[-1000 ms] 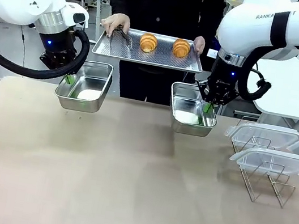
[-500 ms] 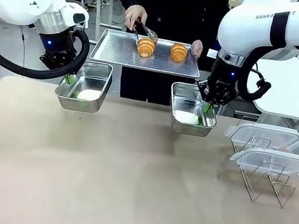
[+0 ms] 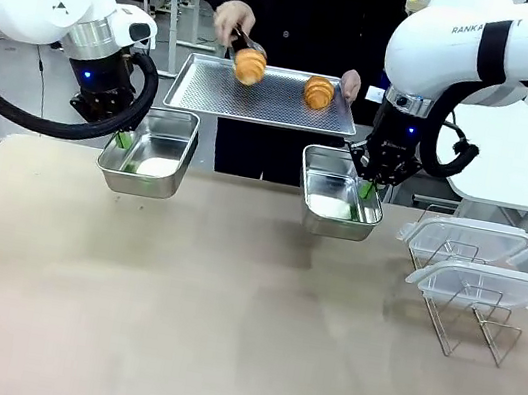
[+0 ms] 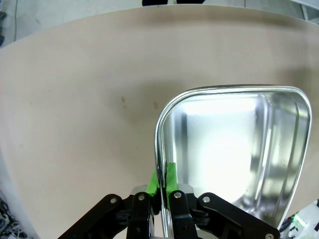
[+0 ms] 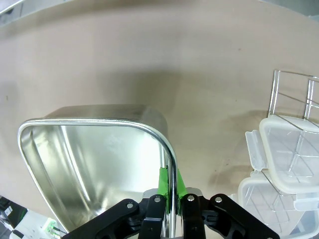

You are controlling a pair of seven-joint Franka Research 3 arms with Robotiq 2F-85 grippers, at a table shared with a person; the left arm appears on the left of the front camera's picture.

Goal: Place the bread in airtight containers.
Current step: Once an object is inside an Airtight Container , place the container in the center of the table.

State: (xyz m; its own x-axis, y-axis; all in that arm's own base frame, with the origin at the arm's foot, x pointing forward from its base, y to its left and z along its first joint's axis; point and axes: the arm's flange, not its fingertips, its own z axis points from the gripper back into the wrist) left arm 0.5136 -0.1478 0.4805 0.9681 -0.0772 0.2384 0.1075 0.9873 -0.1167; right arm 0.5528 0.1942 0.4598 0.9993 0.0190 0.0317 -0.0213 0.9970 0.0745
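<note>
**Two croissants up high, two shiny pans held ready**

One golden-brown, curved croissant (image 3: pixel 250 65) is up in the air, just above the left end of a big flat silver tray (image 3: pixel 259 107). Dark metal tongs (image 3: pixel 238 42) pinch it, and a person's hand (image 3: pixel 231 21) holds the tongs. The other golden-brown croissant (image 3: pixel 318 91) lies on the right part of the tray. The person's other hand (image 3: pixel 351 82) holds the tray's right edge. The tray is up off the worktop, at the far side.

Below the tray there are two small shiny steel pans with round corners. Both pans have nothing in them. The left pan (image 3: pixel 150 151) (image 4: pixel 279 149) is in front of the tray's left end. The left pincer (image 3: pixel 124 140) (image 4: pixel 163 174) is clenched on its thin rim, one green pad inside the pan and one outside. The right pan (image 3: pixel 339 192) (image 5: pixel 89 149) is in front of the tray's right end. The right pincer (image 3: pixel 368 188) (image 5: pixel 170 181) is clenched on its rim in the same way. Both pans are over the far part of the plain beige worktop (image 3: pixel 221 332).

To the right of the right pan, two clear plastic snap lids (image 3: pixel 467 242) (image 5: pixel 284 149) rest on a thin wire rack (image 3: pixel 470 328) (image 5: pixel 294 94). One lid is behind the other.
</note>
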